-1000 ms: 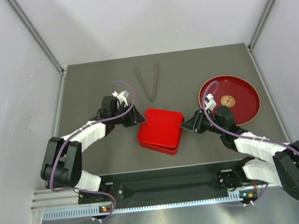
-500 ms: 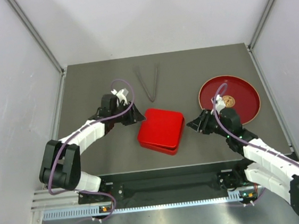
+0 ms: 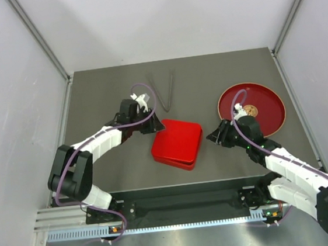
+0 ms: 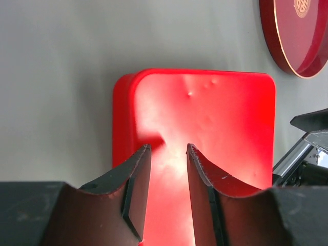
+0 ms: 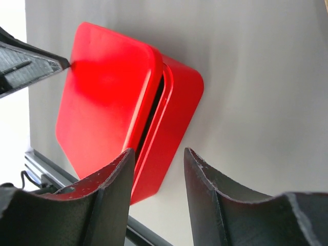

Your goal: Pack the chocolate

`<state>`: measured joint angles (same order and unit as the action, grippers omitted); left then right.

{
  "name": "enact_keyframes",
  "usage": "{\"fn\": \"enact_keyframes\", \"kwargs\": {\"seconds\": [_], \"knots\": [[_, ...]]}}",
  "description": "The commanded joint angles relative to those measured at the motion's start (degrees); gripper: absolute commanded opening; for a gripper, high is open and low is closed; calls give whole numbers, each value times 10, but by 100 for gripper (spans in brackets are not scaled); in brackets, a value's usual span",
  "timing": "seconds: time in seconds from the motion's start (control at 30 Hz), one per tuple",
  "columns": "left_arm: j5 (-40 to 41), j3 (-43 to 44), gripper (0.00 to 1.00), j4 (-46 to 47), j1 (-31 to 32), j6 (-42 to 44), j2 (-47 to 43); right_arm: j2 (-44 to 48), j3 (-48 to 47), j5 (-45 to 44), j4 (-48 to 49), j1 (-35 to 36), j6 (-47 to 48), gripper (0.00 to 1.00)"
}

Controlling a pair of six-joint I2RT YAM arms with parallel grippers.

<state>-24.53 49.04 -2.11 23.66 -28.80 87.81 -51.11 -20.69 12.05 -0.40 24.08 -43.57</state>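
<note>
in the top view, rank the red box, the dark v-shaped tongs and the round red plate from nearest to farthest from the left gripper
1. red box: mid-table, its upper-left corner right at the left gripper.
2. tongs: just beyond the gripper, toward the far edge.
3. round red plate: across the table on the right side.

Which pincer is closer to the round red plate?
Right. The right pincer sits just off the plate's near-left rim, facing the red box. The left pincer is beyond the box, at its far-left corner.
</note>
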Motion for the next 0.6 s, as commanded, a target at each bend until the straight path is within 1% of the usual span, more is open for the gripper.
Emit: {"fn": "enact_keyframes", "kwargs": {"seconds": [0.0,0.03,0.13,0.33,0.47,0.57], "knots": [[16,9,39,-3,18,21,20,-7,-7,-7,51,11,-27,44],[17,8,39,0,24,21,20,-10,-3,-9,71,18,-34,44],[19,4,38,7,34,22,19,-14,5,-18,90,26,-52,45],[23,0,37,6,36,22,5,-50,-8,-43,86,61,-59,45],[30,11,41,-14,36,20,-25,-70,-8,-59,87,72,-77,46],[50,41,43,-44,36,23,-46,-71,-7,-69,93,84,-88,47]]}}
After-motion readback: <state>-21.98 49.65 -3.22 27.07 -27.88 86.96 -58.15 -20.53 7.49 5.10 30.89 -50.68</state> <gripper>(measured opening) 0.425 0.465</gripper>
